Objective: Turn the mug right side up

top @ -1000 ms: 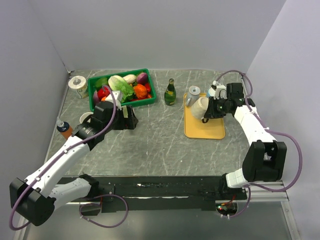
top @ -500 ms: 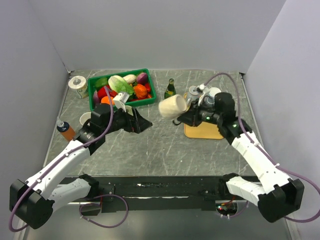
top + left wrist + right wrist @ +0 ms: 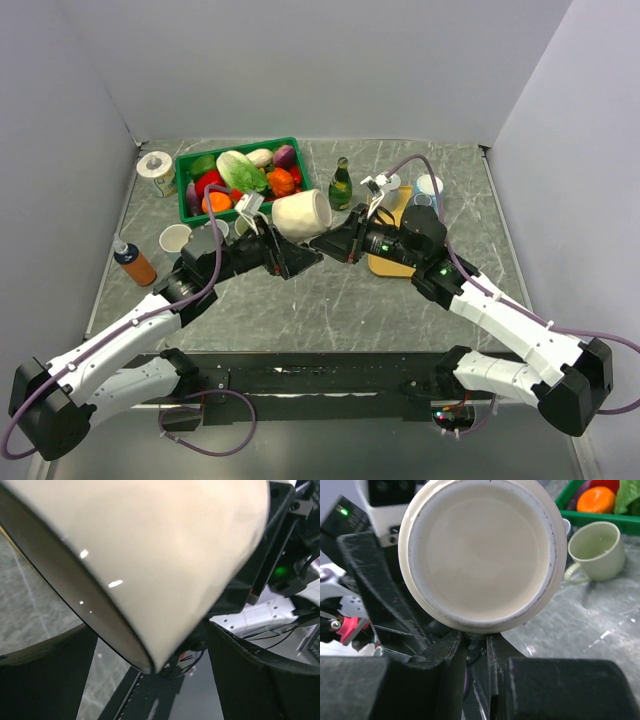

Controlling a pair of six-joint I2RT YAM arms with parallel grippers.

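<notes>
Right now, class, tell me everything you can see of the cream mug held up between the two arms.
The mug is cream, glossy and ceramic-looking, with a plain round foot ring. It is held in the air on its side, base facing the right pincer, which is shut on it beside the base, probably on the handle, which is hidden. Its mouth end points to the open left pincer, whose fingers straddle it; contact is unclear.

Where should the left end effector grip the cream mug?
Probably across the round wall of the mug, coming from the left, mouth end. It lies sideways in the air, base toward the right end effector, which pinches it underneath, so the wall is free.
</notes>
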